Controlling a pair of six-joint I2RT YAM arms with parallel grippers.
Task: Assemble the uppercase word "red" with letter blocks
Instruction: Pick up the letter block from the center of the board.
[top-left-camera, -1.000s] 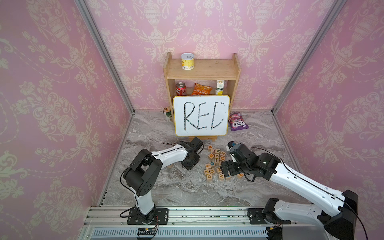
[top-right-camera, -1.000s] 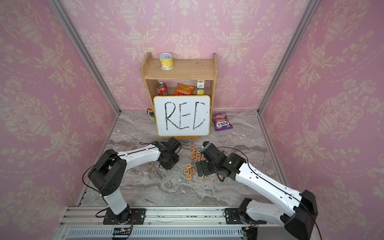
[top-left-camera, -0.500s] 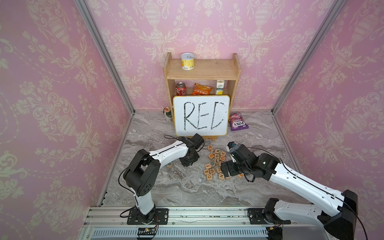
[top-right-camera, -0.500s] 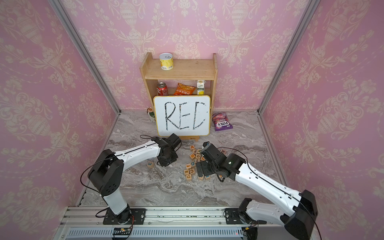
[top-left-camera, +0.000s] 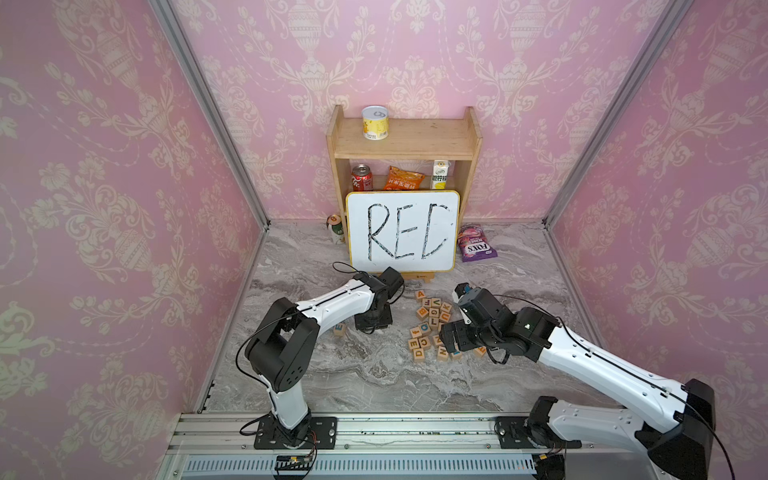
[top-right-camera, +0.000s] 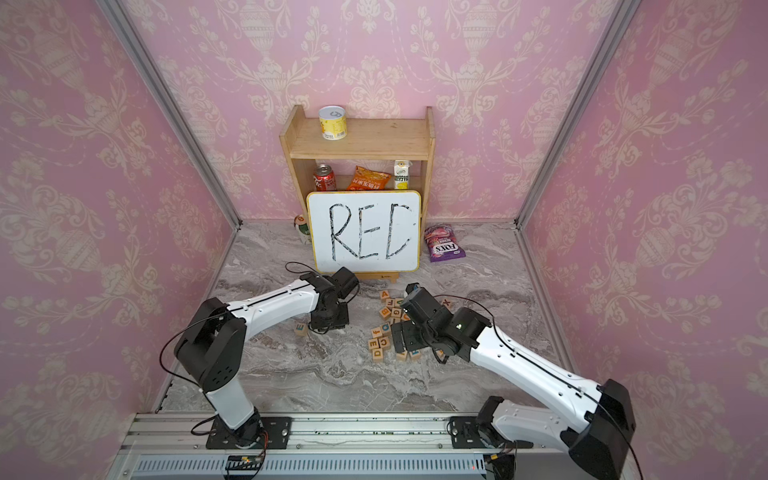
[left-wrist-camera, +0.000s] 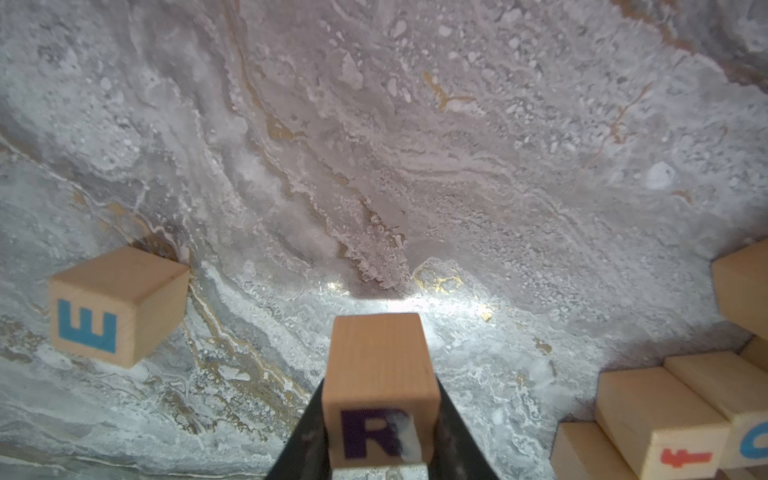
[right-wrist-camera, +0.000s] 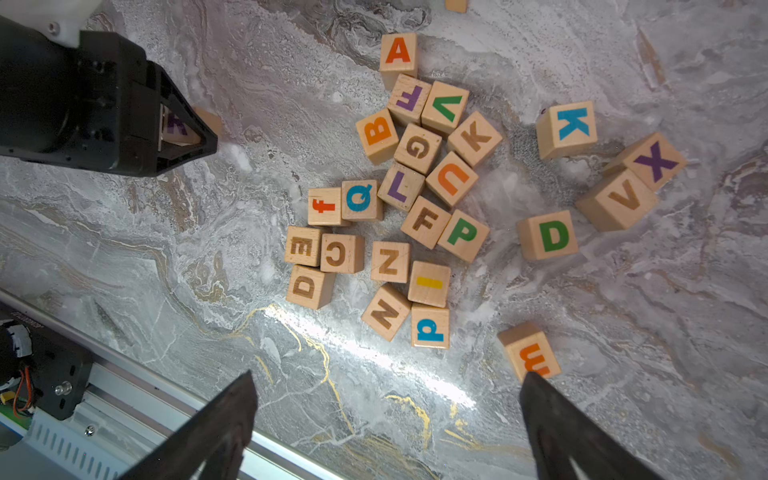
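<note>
My left gripper (left-wrist-camera: 380, 401) is shut on a wooden letter block with a dark purple R (left-wrist-camera: 380, 395), held low over the marble. It also shows in both top views (top-left-camera: 372, 322) (top-right-camera: 328, 320). A block with a bluish E (left-wrist-camera: 112, 305) lies apart from it, beside the left arm in a top view (top-left-camera: 338, 329). My right gripper (right-wrist-camera: 386, 378) stands open over bare marble, near the pile of letter blocks (top-left-camera: 432, 324). A green D block (right-wrist-camera: 548, 235) lies loose beside the pile. An orange E block (right-wrist-camera: 530, 353) lies below one right fingertip (right-wrist-camera: 540, 399).
A whiteboard (top-left-camera: 403, 230) with handwritten letters leans on a wooden shelf (top-left-camera: 405, 141) at the back. A purple snack bag (top-left-camera: 476, 245) and a small can (top-left-camera: 336, 228) flank it. The metal rail (top-left-camera: 374, 432) runs along the front edge.
My left arm has risen and the gripper with the R block has shifted slightly towards the lone E block. The right arm has hardly moved.
</note>
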